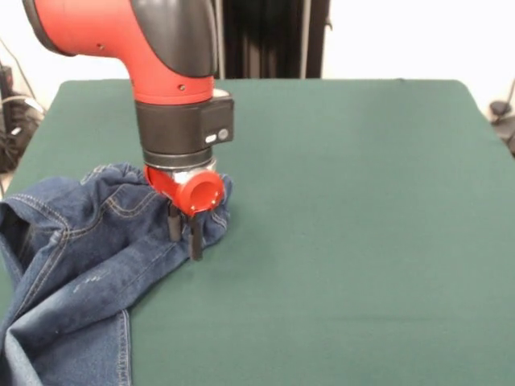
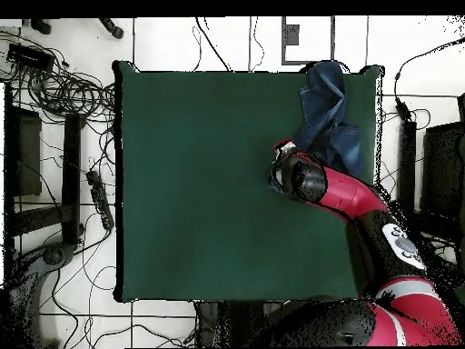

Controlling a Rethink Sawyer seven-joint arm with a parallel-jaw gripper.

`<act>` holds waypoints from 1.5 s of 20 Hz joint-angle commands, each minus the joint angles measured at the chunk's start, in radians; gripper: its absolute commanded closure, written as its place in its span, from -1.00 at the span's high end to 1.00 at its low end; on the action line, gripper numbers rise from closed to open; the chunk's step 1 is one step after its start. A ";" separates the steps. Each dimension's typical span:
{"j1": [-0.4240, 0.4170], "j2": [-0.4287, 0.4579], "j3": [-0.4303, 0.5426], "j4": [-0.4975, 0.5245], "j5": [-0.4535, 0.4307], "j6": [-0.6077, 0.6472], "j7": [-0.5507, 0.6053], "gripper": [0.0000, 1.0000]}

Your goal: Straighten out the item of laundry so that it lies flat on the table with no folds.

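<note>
- The jeans (image 1: 76,265) lie bunched in the lower left of the front view, spilling past the frame's left and bottom edges; in the overhead view they sit crumpled in the upper right corner of the surface (image 2: 227,182), part of them reaching its top edge.
- The denim looks thick and fairly heavy for cloth, yet limp: it drapes in deep rolls and doubled layers, so I judge it will drag rather than slide freely on the felt-like green top, and a pull at one spot will carry the neighbouring folds along.
- Tan-stitched seams and a hem ridge run across the heap; these doubled edges look the stiffest, firmest places to pinch, less likely to slip out than a single layer.
- Just right of the heap's middle, the end effector (image 1: 185,229) stands upright over the cloth's right-hand edge, its two dark fingers (image 1: 195,240) pointing down with a wide gap between them; one finger overlaps the denim, but whether cloth is pinched between them I cannot tell.
- To the right, the rest of the surface is bare green, giving room to draw the fabric out flat.
</note>
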 commanded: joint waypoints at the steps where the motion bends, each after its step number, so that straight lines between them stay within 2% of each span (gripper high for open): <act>1: 0.023 0.089 0.131 0.000 -0.051 0.012 -0.043 -1.00; 12: 0.087 0.075 0.055 -0.021 -0.039 -0.004 0.013 -1.00; 20: 0.129 0.036 0.015 0.003 0.003 -0.005 0.079 -1.00; 21: 0.135 0.037 0.010 0.003 0.004 -0.016 0.082 1.00; 25: 0.072 0.061 0.120 0.029 -0.006 -0.106 0.074 1.00; 30: 0.134 0.077 0.078 -0.024 0.031 -0.132 0.113 1.00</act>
